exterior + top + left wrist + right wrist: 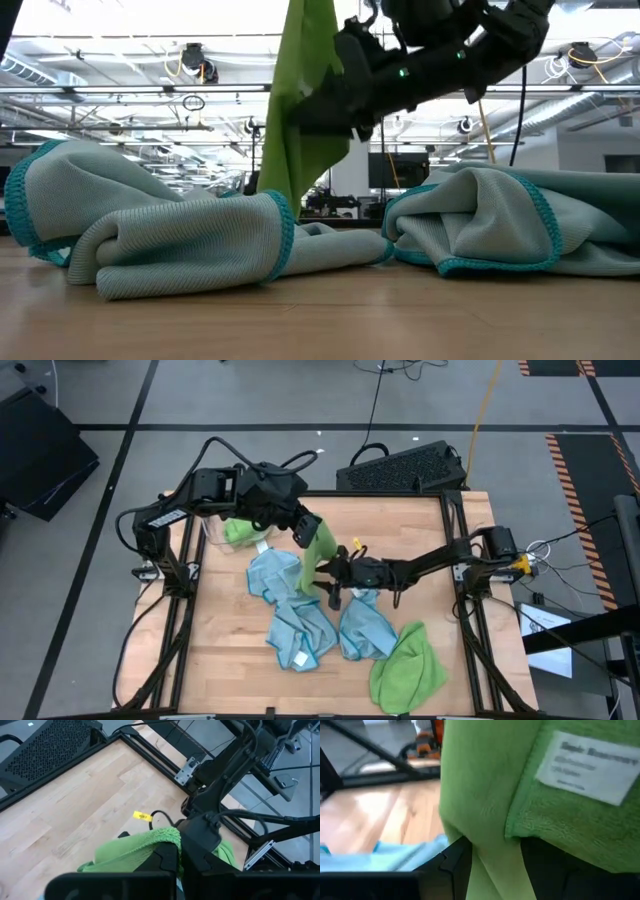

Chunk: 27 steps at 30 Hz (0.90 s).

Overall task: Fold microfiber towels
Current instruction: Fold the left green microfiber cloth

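Note:
A lime green towel (318,552) hangs over the middle of the table between my two grippers. My left gripper (306,530) is shut on its top. My right gripper (334,574) reaches in from the right and closes on it lower down. In the right wrist view the towel's white tag (590,767) faces the camera. In the low view a blue towel hides its lower end (290,185). Three light blue towels (272,574) (300,636) (364,626) lie crumpled on the tabletop. Another green towel (408,666) lies bunched near the front right. My left gripper pinches the green towel's upper edge (160,836) between its two fingers, slanting down from the far left. The cloth hangs below them. My right gripper has a bunched strip of the towel (495,855) between its two fingers (454,862), just below the tag. The fingers come in nearly level from the table's right. The strip fills the gap between them.
A clear bin (215,532) at the far left holds one more green cloth (238,530). A black perforated box lies beyond the table's far edge. Bare wood (230,670) shows at the near left.

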Tool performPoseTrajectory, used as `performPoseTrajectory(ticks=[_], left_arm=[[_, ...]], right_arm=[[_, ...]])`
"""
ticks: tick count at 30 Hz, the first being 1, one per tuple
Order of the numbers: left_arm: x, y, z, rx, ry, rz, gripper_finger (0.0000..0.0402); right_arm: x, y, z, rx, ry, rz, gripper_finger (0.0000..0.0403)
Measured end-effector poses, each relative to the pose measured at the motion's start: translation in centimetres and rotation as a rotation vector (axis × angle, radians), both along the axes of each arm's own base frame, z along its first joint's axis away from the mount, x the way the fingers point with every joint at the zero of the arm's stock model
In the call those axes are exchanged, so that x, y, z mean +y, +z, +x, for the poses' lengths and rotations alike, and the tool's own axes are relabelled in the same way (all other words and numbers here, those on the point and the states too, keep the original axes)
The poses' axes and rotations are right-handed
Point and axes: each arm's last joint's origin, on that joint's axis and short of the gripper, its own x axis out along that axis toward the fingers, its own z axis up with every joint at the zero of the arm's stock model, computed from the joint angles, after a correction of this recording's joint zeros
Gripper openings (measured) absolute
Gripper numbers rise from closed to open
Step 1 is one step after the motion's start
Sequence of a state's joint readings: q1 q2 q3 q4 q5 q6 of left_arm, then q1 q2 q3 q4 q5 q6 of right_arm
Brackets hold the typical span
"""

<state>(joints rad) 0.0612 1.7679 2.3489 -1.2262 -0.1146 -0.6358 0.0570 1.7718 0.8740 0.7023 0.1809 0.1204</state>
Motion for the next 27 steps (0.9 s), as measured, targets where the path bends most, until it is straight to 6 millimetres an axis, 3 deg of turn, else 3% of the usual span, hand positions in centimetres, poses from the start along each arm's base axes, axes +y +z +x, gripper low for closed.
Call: performPoseTrajectory(ticks=[10,24,27], left_arm=[[0.0,-0.2,-0.2,0.029,-0.002,0.028,0.0003],[0.1,0.0,0.0,0.009,-0.004,0.049,0.0004],[0.1,0.0,0.0,0.011,-0.003,0.062,0.0007]], right_arm=[[-0.3,2.8,-0.7,-0.083,-0.013,0.029,0.0143],[-0.5,5.3,-2.4,-0.056,-0.01,0.067,0.0011],[-0.4,5.6,-2.8,-0.021,0.023,0.087,0.0004]])
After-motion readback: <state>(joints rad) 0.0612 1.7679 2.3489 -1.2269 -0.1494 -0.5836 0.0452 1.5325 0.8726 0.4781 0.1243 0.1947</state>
